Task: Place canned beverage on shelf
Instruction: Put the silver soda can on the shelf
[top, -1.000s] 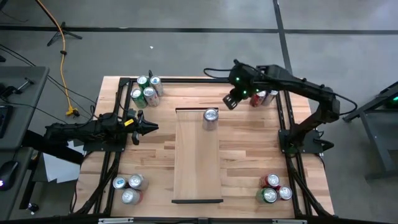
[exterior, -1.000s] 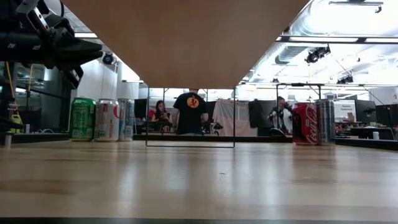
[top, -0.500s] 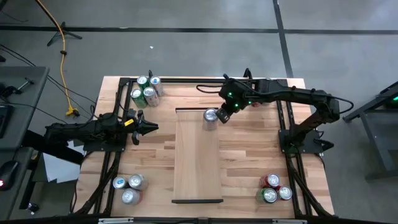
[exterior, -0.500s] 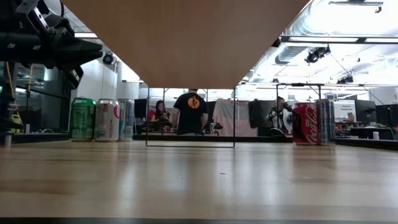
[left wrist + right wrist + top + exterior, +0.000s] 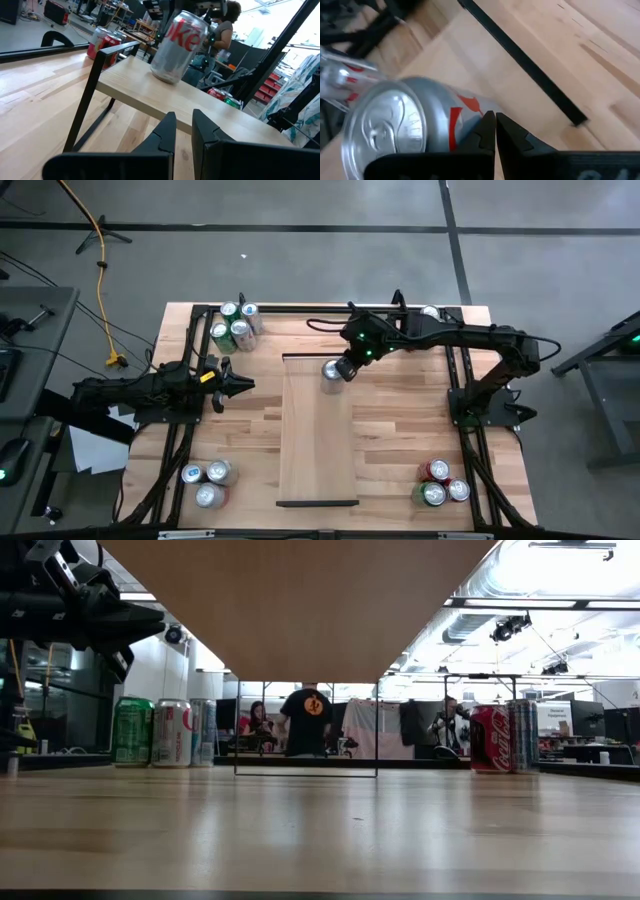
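At the left of the high view, the left gripper (image 5: 243,385) is seen parked over the tabletop (image 5: 395,440), short of the shelf (image 5: 316,450); its fingers are pressed together on nothing, as is confirmed in the left wrist view, so the arm is judged to be waiting clear of the work. In the upper left of the same view, a cluster of cans (image 5: 235,326) is kept at the table corner, presumably as stock, and a further group of cans (image 5: 207,482) is found at the lower left.

In the centre, the shelf is laid lengthwise, raised on dark legs. Near its upper end, a silver can (image 5: 332,373) is seen, upright rather than tilted, as is shown in the left wrist view (image 5: 177,46).

Just right of it, the right gripper (image 5: 347,367) is held against the can's side with its fingers closed together, not around the can; a push or nudge is judged likely, by which the can could be tipped over.

At the lower right, more red and green cans (image 5: 438,483) are stored.
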